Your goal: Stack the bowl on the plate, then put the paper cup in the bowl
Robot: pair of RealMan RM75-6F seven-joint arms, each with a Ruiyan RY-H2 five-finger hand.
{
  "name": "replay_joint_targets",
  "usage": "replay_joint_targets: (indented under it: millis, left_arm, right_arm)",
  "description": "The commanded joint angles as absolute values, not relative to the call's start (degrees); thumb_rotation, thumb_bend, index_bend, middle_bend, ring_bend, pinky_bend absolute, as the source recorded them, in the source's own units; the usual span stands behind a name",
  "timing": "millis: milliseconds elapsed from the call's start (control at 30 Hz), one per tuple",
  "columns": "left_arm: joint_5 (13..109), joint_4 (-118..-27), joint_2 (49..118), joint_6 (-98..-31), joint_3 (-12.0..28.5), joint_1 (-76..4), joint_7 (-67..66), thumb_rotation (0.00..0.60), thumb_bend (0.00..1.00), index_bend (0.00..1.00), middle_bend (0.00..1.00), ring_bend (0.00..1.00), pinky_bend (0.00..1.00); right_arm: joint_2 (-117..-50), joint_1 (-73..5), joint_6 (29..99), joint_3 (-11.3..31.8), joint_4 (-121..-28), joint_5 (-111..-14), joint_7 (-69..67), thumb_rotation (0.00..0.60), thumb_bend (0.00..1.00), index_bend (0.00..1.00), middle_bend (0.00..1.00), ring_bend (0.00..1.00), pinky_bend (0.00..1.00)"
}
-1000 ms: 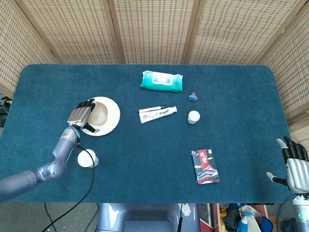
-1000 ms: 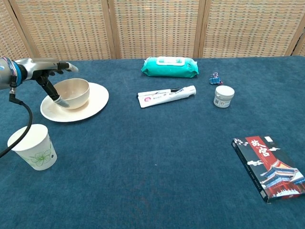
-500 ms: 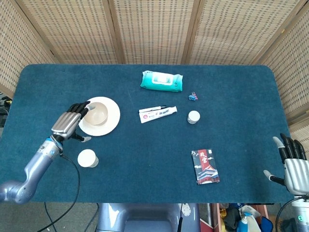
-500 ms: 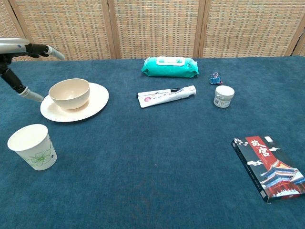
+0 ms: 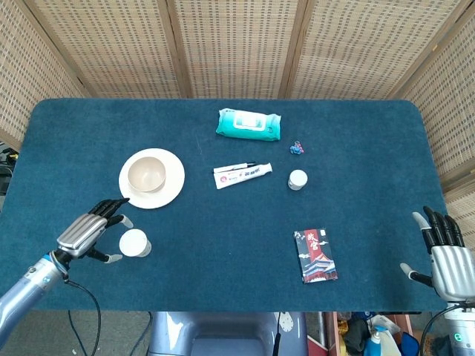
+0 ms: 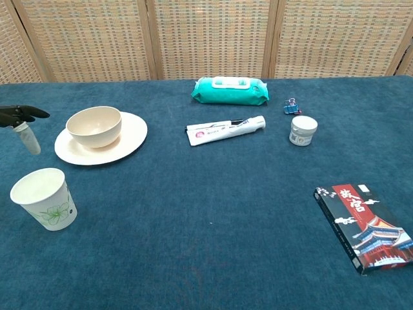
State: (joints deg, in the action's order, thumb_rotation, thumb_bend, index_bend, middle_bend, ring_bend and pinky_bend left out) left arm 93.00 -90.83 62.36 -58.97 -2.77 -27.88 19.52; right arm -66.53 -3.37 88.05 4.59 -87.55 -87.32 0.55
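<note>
While the bowl (image 5: 146, 175) sits on the plate (image 5: 171, 185), the left hand (image 5: 85, 233) hovers spread and empty beside the paper cup (image 5: 134, 242)

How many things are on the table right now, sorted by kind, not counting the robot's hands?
Tableware: 3, the plate, bowl and paper cup
Toiletries: 3, the wipes pack, tube and small jar
Stationery: 3, the binder clip, booklet and marker pen
Total: 9
</note>
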Motion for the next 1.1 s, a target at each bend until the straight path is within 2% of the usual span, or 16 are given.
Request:
replay_joint_targets:
  millis: [33, 200, 633, 900, 1100]
  left_arm:
    - [96.35, -87.96, 63.03, -62.12, -5.2, -26.21, 21.99, 0.6, 0.04, 0.39, 0.0, 0.0, 0.0]
    - [96.1, -85.74, 66.33, -62.25, -5.56, -25.71, 19.23, 0.6, 0.07, 0.44, 0.0, 0.0, 0.0]
    - [93.65, -84.95, 69.75, -61.25, -4.39, -26.55, 15.82, 0.6, 0.17, 0.44, 0.0, 0.0, 0.0]
    - [90.62, -85.79, 70.68, -59.21, -3.47, -27.21, 11.61, 0.6, 0.31, 0.49, 0.0, 0.0, 0.0]
    - [89.54, -86.26, 70.65, -57.62, -3.59, -27.76, 10.54, 0.6, 0.37, 0.51, 0.0, 0.0, 0.0]
  right_arm:
    - [-66.44, -3.37, 87.95, 4.64, -87.65, -87.14, 0.43, 0.6, 0.0, 0.06, 0.0, 0.0, 0.0]
    - [-66.27, -3.37, 87.58, 4.66, -87.87, -86.69, 0.13, 0.6, 0.0, 0.06, 0.0, 0.0, 0.0]
    - [-66.05, -3.46, 87.09, 4.54, -88.08, -86.48, -0.34, 0.6, 0.0, 0.06, 0.0, 0.0, 0.0]
    - [-65.92, -3.64, 86.59, 4.63, -88.01, -86.13, -1.24, 0.6, 0.0, 0.06, 0.0, 0.0, 0.0]
    - [-65.98, -3.75, 86.38, 4.64, -88.01, -86.05, -1.25, 0.6, 0.0, 0.06, 0.0, 0.0, 0.0]
